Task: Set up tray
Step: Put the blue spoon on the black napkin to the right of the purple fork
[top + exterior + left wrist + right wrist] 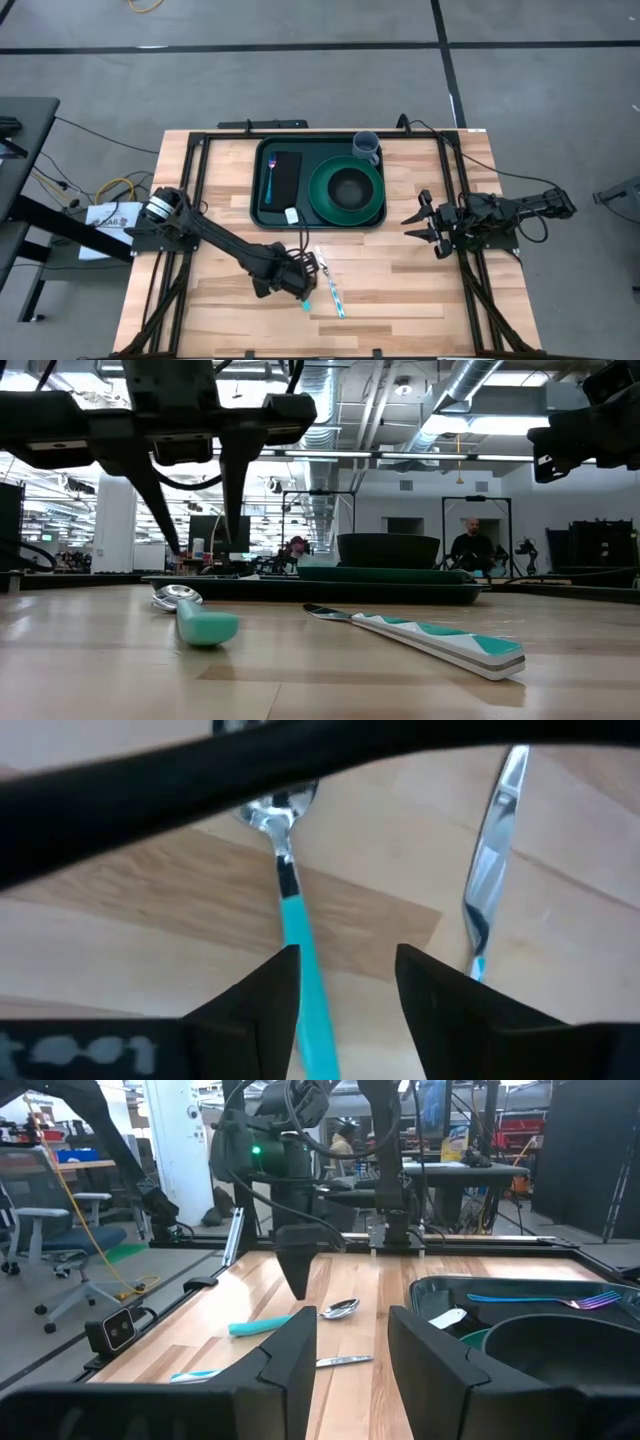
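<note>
Small white tag [291, 215] in tray [262, 185], unreadable

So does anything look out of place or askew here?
Two utensils lie loose on the table, outside the tray: a teal-handled spoon under the left gripper's open fingers, and a knife beside it, lying at an angle. Nothing looks spilled or damaged.

Dark green tray [262, 200], teal-handled spoon [205, 624], knife [430, 637] with teal-and-white triangles.
</note>
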Controlling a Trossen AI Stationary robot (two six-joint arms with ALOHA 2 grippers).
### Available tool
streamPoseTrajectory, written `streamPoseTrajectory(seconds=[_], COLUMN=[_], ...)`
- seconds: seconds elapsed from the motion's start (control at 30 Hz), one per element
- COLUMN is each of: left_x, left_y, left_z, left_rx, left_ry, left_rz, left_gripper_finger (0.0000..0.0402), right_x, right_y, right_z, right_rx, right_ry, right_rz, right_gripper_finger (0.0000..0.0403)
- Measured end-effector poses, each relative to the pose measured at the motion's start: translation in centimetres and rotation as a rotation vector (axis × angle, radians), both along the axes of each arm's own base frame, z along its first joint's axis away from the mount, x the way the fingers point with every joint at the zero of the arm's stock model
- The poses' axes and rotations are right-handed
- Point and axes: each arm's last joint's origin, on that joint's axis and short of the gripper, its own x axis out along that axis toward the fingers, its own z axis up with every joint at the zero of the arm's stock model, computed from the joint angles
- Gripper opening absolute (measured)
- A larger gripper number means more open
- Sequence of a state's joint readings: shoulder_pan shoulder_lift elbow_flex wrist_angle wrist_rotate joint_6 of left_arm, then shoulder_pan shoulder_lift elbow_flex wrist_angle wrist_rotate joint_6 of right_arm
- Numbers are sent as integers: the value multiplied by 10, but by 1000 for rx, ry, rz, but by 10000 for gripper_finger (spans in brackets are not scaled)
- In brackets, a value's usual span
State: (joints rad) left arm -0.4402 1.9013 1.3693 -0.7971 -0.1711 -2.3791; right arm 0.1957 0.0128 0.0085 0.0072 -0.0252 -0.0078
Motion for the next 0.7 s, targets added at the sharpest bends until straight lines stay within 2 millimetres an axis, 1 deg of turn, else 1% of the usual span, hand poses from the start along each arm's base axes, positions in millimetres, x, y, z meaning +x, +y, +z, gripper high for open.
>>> streamPoseTrajectory(seconds=[0.33, 0.57, 0.7], left_x=[2, 6, 2], left_y=[1, 8, 11], left_z=[0, 1, -1], left_rx=[-18, -23, -10], left_ry=[-11, -22, 30], left_rz=[17, 38, 36], left_gripper_finger=[112, 115, 119], right_x=[0, 0, 0], right_y=[0, 0, 0], right_z=[0, 0, 0], right_rx=[0, 0, 0], right_ry=[0, 0, 0], right_rz=[0, 0, 0], right_gripper_finger=[118, 118, 118])
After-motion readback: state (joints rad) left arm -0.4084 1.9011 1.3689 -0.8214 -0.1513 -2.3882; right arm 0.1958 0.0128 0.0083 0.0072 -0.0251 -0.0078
